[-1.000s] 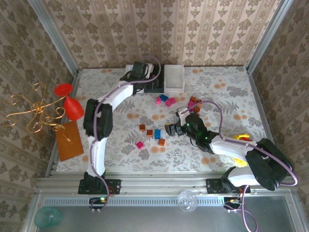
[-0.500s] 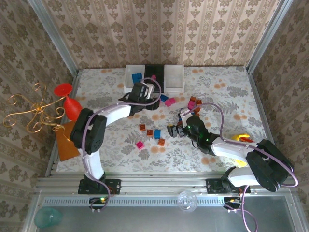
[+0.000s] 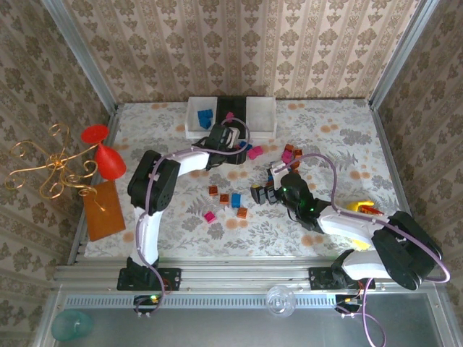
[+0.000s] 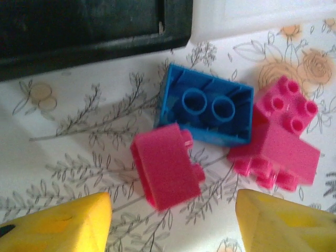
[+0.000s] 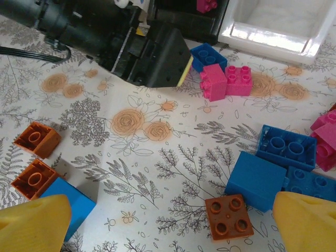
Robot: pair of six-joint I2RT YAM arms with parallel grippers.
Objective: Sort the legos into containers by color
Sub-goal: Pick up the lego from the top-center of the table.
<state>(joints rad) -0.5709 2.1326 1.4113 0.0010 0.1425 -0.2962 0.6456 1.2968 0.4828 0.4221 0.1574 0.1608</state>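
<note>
While left hand (image 4: 170,223) gapes by pink brick (image 4: 165,173), black bin (image 4: 94,26) edge near — right hand (image 5: 168,223) wide.

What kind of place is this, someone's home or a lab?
Probably a robot test booth dressed up like a home: patterned wallpaper panels held in bare metal framing, a floral tabletop, and loose legos scattered near three small bins.

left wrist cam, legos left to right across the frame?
pink lego on its side → blue lego, hollow underside up → pink lego cluster, studs showing
</note>
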